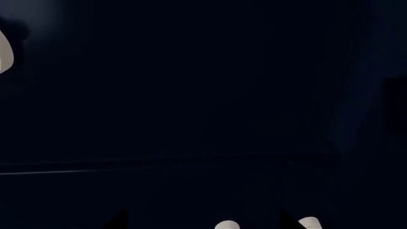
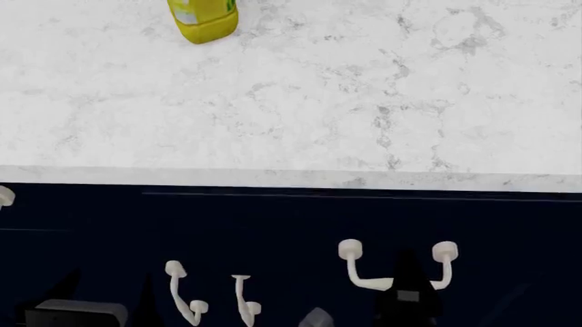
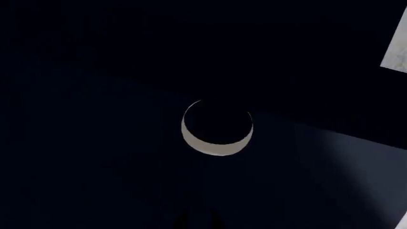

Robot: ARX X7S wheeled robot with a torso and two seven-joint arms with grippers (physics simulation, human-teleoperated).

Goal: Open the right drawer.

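Observation:
The right drawer (image 2: pixel 300 221) is a dark navy front under the marble counter. Its off-white curved pull (image 2: pixel 366 278) hangs between two round mounts. My right gripper (image 2: pixel 407 272) is a narrow black shape over the middle of the pull, its tips reaching past the bar toward the drawer front. In the right wrist view its fingertips (image 3: pixel 184 223) stand close together and one round mount (image 3: pixel 218 143) sits ahead. My left gripper (image 2: pixel 108 289) is low at the left with its dark tips wide apart (image 1: pixel 203 225), empty, facing navy cabinet front.
Two upright off-white pulls (image 2: pixel 182 294) (image 2: pixel 244 300) on the navy cabinet doors stand left of the drawer pull. Another pull's mount (image 2: pixel 5 197) shows at the far left edge. A yellow bottle (image 2: pixel 204 17) stands on the white marble counter (image 2: pixel 364 102).

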